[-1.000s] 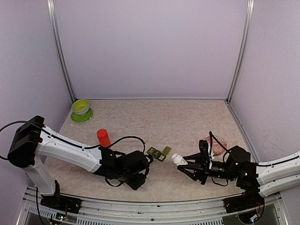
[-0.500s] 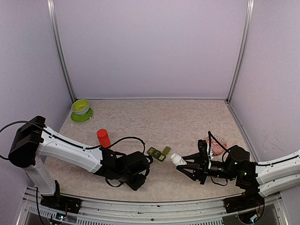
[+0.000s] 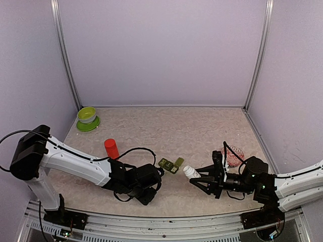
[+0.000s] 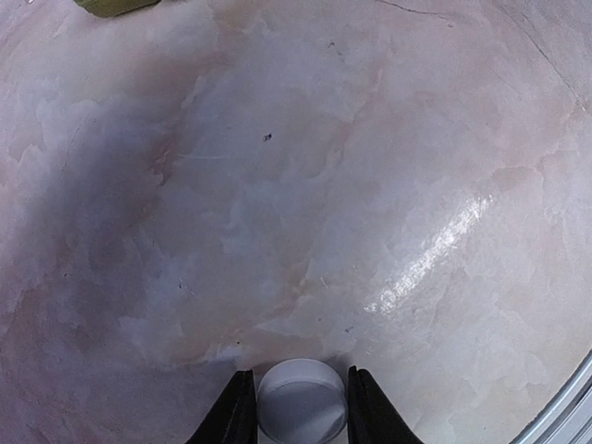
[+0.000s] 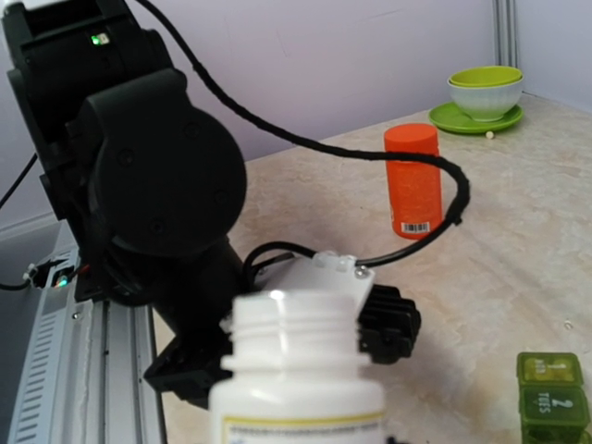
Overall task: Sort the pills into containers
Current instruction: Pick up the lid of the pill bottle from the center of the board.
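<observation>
Orange bottle (image 3: 111, 148) stands near left gripper (image 4: 300, 381), clamped on white cap (image 4: 299, 409); right gripper (image 3: 197, 176) clamps white bottle (image 3: 190, 172) near containers (image 3: 170, 165).

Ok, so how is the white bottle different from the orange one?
The white bottle is held tilted in the right gripper; the orange bottle stands upright on the table, untouched. The white bottle's threaded neck is open, with no cap on; the orange bottle's top looks closed. Both are small round bottles with printed labels.
</observation>
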Controlling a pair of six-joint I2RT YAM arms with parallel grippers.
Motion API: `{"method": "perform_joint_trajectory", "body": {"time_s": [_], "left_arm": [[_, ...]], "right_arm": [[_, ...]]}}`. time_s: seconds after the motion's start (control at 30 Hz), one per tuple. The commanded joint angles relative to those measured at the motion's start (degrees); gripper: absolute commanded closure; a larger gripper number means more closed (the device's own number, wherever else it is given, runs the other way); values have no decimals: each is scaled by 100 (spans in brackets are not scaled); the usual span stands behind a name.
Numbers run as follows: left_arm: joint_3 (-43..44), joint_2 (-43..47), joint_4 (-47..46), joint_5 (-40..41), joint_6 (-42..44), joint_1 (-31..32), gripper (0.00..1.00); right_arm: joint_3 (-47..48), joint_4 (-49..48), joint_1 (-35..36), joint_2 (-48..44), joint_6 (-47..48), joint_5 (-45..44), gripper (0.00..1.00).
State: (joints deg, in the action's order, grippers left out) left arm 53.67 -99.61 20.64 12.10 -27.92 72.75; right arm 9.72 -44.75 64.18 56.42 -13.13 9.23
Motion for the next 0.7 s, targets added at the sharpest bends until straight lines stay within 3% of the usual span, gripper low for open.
{"method": "perform_joint_trajectory", "body": {"time_s": [0.0, 0.3, 0.67], "left_arm": [[27, -93, 53, 46, -24, 28, 69], [45, 125, 23, 153, -32, 29, 72], [-11, 1175, -609, 3, 24, -13, 71]], "right_arm": [[101, -163, -29, -11, -26, 44, 77], [75, -154, -33, 3, 25, 51, 77], [79, -202, -29, 95, 138, 272, 78]]}}
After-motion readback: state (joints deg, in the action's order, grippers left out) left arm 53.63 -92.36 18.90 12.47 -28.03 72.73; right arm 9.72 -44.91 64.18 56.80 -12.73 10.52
